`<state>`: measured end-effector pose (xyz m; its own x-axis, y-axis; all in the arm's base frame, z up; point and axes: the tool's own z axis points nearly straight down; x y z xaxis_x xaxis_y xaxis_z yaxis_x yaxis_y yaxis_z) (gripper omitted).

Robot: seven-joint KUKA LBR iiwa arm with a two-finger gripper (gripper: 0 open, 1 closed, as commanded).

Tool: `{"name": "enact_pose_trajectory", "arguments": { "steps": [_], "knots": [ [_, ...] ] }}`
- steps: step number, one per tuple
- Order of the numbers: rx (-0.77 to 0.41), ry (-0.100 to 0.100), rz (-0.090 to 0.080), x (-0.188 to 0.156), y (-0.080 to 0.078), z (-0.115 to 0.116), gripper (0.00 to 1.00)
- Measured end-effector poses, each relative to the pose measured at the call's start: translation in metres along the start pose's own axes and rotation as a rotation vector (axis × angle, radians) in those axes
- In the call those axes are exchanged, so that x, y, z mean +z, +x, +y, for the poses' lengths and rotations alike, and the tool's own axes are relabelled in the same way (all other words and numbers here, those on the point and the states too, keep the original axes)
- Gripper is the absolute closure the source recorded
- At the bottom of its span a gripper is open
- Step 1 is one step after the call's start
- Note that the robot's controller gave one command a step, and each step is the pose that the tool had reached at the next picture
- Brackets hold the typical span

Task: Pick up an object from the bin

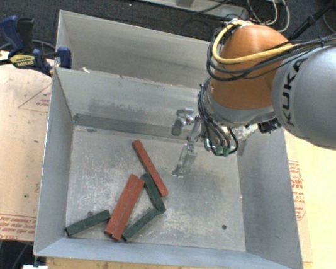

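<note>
1. Tool: thin pale metal, hanging tip-down over bare grey floor near the middle of the bin, a little toward the back wall. Cannot tell whether wide or narrow from this angle.
2. Directly above the tool: a rounded orange cover on the wrist, with yellow and black cables looped over it.
3. Behind the cover: the thick grey arm, reaching in from the right across the bin's right rim.
4. Nearest thing to the tool: a long red bar, flat on the floor just to the tool's left, apart from the tip, slanting from upper left to lower right.
5. Under that bar's lower end: a short dark green bar, slanting the same way and touching it.
6. Left of the green one: a second red bar, broader, running steeply down toward the front wall, its upper end beside the short dark green bar.
7. Right of the second red bar and against it: a lower green bar, slanting from upper right to lower left, its upper end meeting the short dark green bar.
8. Farthest from the tool: a third green bar, lying near the front left corner, its right end close to the foot of the second red bar.
9. All five bars grouped in the left and middle of the bin floor, left of the tool.
</note>
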<state>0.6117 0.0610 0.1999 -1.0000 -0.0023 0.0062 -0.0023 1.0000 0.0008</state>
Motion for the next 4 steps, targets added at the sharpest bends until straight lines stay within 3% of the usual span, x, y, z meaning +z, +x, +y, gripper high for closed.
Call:
{"name": "enact_pose_trajectory", "arguments": {
  "steps": [1,2,3,4],
  "knots": [
    [-0.116,-0.001,0.002,0.105,0.04,0.066,0.0],
    [0.233,-0.004,-0.009,0.128,-0.005,0.041,0.0],
    [0.039,-0.002,-0.005,0.109,0.062,0.084,0.0],
    [-0.125,-0.001,-0.012,0.129,0.121,0.1,0.0]
  ]
}}
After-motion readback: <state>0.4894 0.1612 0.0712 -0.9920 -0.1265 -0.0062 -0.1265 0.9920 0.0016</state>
